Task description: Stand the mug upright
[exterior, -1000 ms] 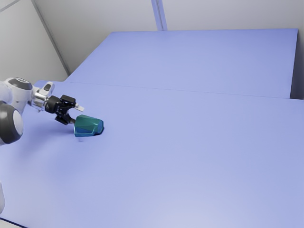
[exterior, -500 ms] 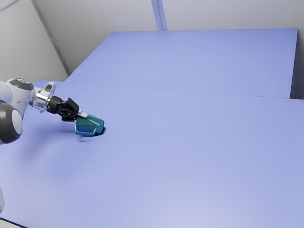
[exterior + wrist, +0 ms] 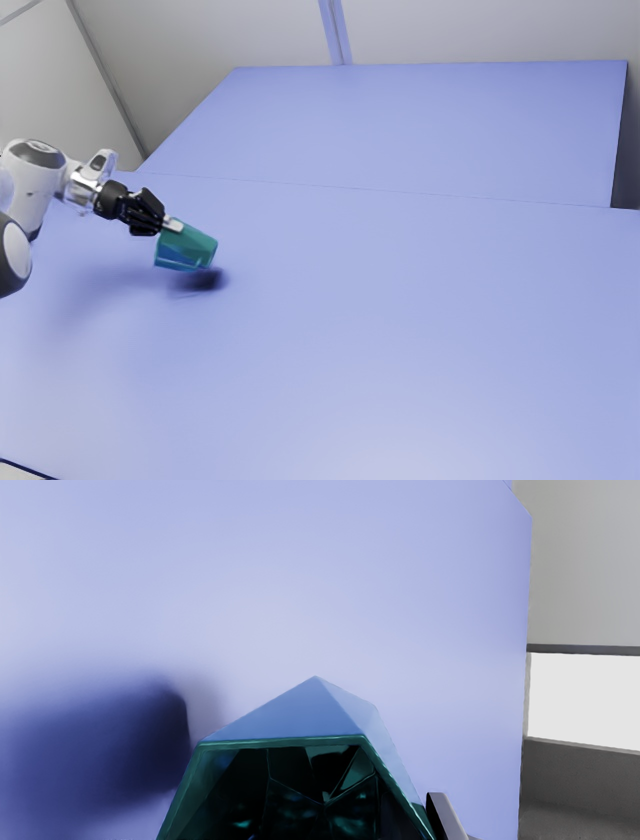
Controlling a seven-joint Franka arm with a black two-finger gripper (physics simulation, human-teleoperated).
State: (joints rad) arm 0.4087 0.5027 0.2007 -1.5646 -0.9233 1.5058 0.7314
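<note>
Blue-green on the mug (image 3: pixel 185 248), with nearly black inside. Soft purple-blue on the tabletop (image 3: pixel 400 320). Black on the claw (image 3: pixel 172 227), light grey on 1 finger (image 3: pixel 448 815). White and dark grey on the arm (image 3: pixel 28 190).

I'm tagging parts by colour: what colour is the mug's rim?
The rim is dark green, clearest in the wrist view.

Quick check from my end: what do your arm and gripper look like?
My arm is glossy white, with rounded links, dark grey joint caps and a silvery section near the wrist. My gripper is black and angular, with a slim, pale grey fingertip edged in black.
</note>
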